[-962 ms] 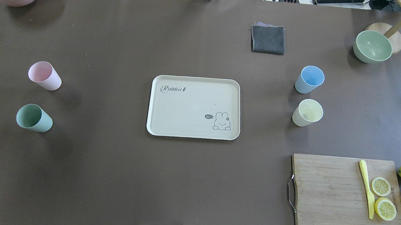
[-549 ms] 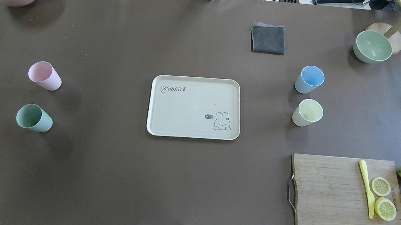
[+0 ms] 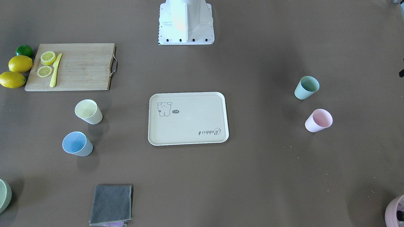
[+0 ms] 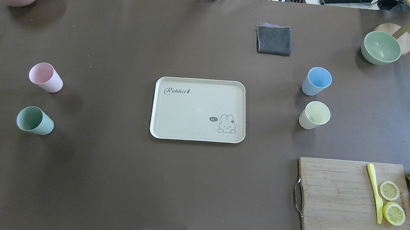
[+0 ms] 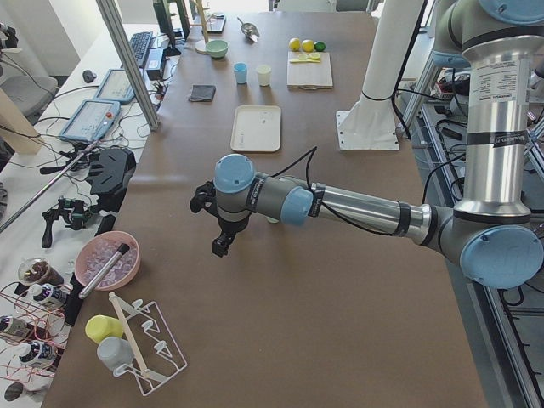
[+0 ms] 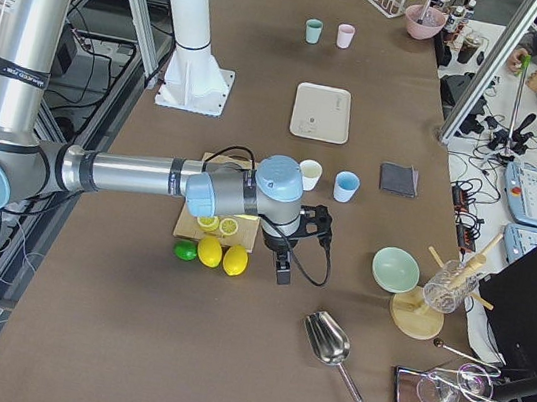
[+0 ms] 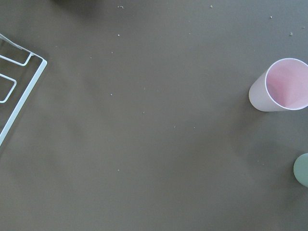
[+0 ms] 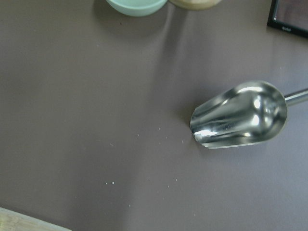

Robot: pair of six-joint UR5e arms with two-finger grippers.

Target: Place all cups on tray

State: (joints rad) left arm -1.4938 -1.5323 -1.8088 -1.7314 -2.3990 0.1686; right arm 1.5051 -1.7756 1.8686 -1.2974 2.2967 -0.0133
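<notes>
No change is seen in the overhead view against the earlier pictures. The left gripper (image 5: 221, 245) is held pointing down over the table's left end on an outstretched arm, and the right gripper (image 6: 282, 267) likewise at the right end. Whether either claw is wide or narrow cannot be told. Four cups are counted, all standing off the tray (image 4: 191, 108): one pink cup (image 4: 46, 77) and one mint cup (image 4: 35, 120) on its left, one blue cup (image 4: 316, 81) and one yellow cup (image 4: 314, 115) on its right.

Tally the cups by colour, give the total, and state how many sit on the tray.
Pink cup: 1
Mint green cup: 1
Light blue cup: 1
Pale yellow cup: 1
Total: 4 cups, all standing on the table; 0 on the tray.
</notes>
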